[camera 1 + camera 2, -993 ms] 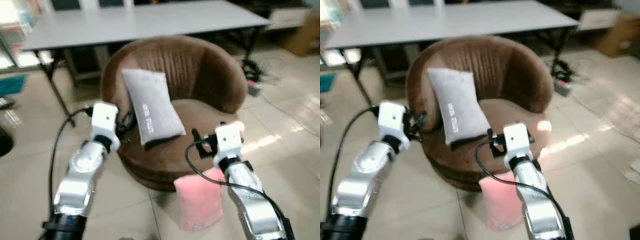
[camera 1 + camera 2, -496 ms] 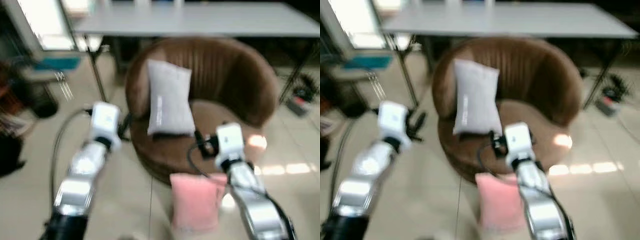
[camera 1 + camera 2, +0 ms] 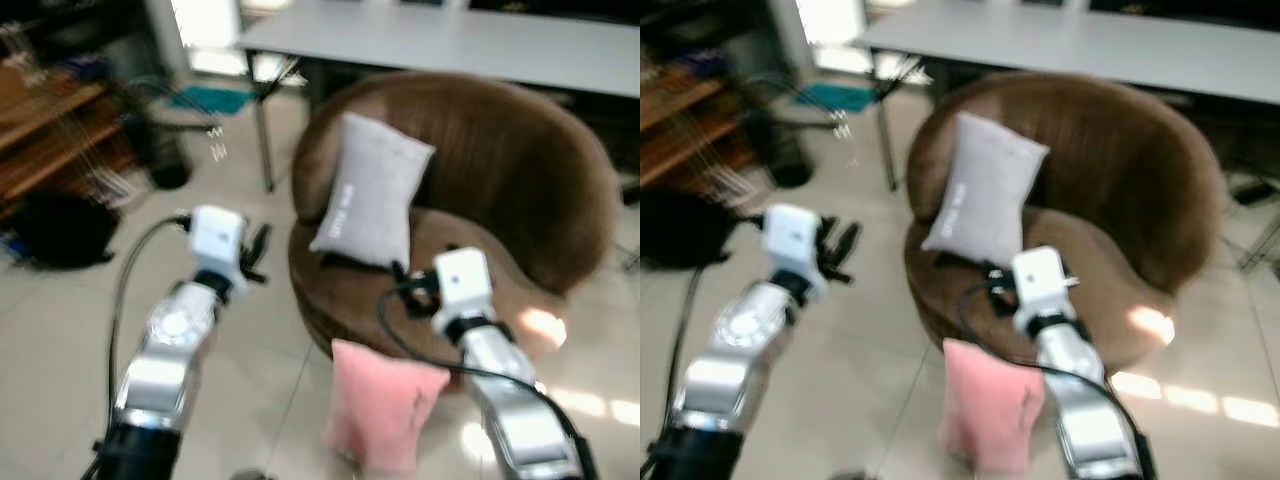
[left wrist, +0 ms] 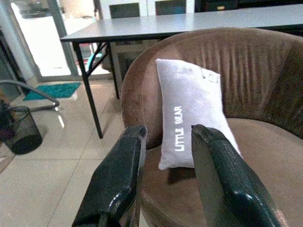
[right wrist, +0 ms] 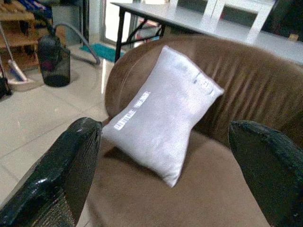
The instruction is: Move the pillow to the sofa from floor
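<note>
The pink pillow (image 3: 385, 412) looks soft and light; pinching its upper edge should work. It stands on the floor (image 3: 60, 330) against the brown sofa (image 3: 520, 180). Left end effector (image 4: 165, 156): fingers slightly apart, empty. Right end effector (image 5: 163, 156): wide apart, above the pillow.
</note>
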You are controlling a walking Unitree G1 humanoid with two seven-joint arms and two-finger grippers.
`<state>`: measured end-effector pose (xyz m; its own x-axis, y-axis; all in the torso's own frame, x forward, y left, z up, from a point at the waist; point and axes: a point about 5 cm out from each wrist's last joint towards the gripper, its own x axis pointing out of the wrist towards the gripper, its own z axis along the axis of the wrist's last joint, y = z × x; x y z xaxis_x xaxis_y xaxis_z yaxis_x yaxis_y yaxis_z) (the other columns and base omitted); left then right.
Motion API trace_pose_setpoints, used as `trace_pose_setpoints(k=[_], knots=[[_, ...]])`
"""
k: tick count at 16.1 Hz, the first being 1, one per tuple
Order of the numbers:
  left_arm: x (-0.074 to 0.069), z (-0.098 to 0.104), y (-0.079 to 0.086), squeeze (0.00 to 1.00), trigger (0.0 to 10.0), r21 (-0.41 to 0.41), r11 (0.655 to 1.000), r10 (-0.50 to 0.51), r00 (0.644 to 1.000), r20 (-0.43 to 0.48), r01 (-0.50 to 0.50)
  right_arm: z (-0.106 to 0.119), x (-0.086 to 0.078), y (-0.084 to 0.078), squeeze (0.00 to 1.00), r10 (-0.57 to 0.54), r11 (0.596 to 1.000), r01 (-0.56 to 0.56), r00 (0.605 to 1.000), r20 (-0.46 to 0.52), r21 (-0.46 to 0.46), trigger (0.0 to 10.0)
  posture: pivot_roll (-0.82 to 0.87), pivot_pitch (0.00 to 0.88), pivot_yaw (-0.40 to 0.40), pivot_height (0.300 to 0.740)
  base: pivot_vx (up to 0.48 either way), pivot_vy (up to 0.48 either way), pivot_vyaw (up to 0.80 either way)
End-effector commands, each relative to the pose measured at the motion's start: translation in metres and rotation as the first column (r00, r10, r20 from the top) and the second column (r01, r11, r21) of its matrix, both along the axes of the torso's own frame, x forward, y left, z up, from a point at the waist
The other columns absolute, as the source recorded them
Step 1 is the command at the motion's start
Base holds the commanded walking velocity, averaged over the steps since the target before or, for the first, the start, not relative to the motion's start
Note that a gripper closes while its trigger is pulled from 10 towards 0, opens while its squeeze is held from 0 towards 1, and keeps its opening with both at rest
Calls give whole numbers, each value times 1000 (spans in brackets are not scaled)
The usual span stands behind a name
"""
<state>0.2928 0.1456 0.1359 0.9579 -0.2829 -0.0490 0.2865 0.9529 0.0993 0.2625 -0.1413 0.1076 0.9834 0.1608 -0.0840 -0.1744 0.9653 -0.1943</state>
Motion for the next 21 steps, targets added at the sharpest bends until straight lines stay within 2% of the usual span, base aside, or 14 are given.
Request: trace_pose_setpoints(k=[1,7,11,12,13,15,17,21], knots=[[1,5,8,0,10000,15,1000,27,999,25,-27,3,1,4,0,17,1000,-18,1000,9,14,10000,-54,0,23,740,0,-442,800],[1,4,9,0,10000,18,999,47,998,39,-48,3,2,5,0,31,999,-31,999,8,14,10000,-56,0,17,740,0,-445,800],[2,17,15,0,10000,-27,991,130,979,155,-127,3,2,5,0,34,999,-35,999,7,12,10000,-57,0,15,740,0,-335,800],[2,17,16,0,10000,-50,988,149,978,146,-143,2,2,4,0,27,1000,-27,1000,7,3,10000,-58,1,15,740,0,0,800],[1,18,14,0,10000,-63,990,134,977,165,-125,0,3,2,0,1,1000,-1,1000,1,8,10000,-59,2,15,740,0,0,0],[0,16,13,0,10000,-35,993,118,977,175,-114,0,4,0,0,-11,1000,11,1000,-3,12,10000,-59,4,14,740,0,0,0],[-1,15,12,0,10000,-54,993,111,977,185,-103,0,4,0,0,-11,1000,11,1000,-2,13,10000,-60,5,14,740,0,0,0],[-2,15,13,0,10000,-52,994,107,975,192,-99,0,4,0,0,-16,1000,16,1000,0,18,10000,-60,5,14,740,339,0,0]])
